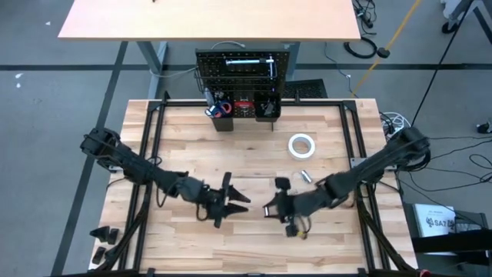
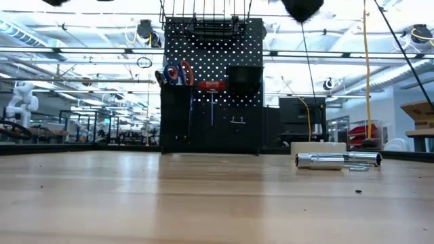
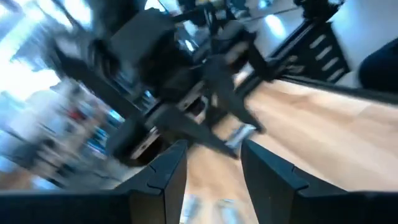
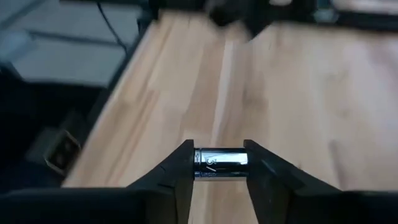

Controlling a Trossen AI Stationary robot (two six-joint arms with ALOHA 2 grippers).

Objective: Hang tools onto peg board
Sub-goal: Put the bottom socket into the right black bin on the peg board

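At table centre, the right gripper (image 4: 219, 163) clamps a silver socket (image 4: 221, 163); the left gripper (image 3: 211, 163) waits part-open. Next: hand it over to the left gripper.

one peg board (image 1: 244, 77), one white tape roll (image 1: 301, 145), two arms

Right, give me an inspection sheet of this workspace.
Surface: wooden table, no spills seen.
Job's things: peg board upright at the far edge, scissors in its bin; tape roll and silver tool lying on the table.
Clutter: nothing seen.
Grippers: left gripper open, empty; right gripper shut on a silver cylinder.
Cables: coil on the floor beyond the table.
Surroundings: second table behind.
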